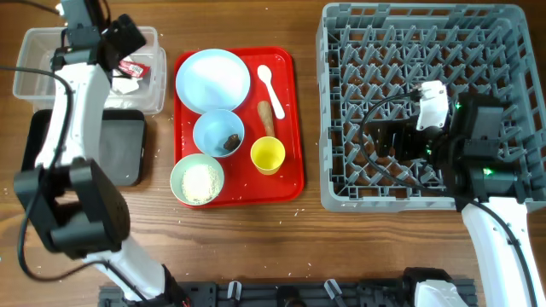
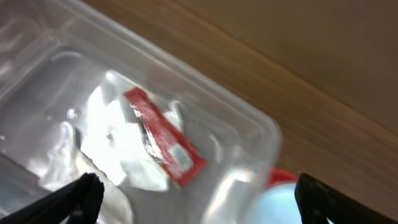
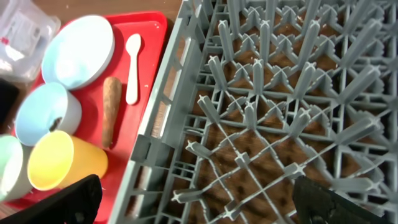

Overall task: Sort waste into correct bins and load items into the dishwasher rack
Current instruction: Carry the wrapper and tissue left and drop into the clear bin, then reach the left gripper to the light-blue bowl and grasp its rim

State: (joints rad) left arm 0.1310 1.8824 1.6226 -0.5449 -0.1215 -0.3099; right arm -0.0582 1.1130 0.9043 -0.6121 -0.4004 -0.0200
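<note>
My left gripper [image 1: 124, 38] [image 2: 199, 199] hangs open over the clear tub [image 1: 34, 85], holding nothing. The red-and-white wrapper [image 2: 165, 138] [image 1: 134, 66] and crumpled white paper [image 2: 106, 137] lie inside the tub. My right gripper [image 3: 199, 202] [image 1: 388, 141] stands open above the grey dishwasher rack [image 1: 341, 51], near its left wall. On the red tray [image 1: 290, 183] sit a pale blue plate [image 1: 212, 80], a white spoon [image 1: 270, 88], a brown stick [image 1: 266, 118], a yellow cup [image 1: 267, 155], a blue bowl [image 1: 218, 134] with a dark lump, and a green bowl [image 1: 197, 180] of white crumbs.
A shallow black tray [image 1: 128, 145] lies just in front of the clear tub, partly under the left arm. The rack's upright pegs [image 3: 267, 81] fill the space under my right gripper. Bare wood shows between the red tray and the rack.
</note>
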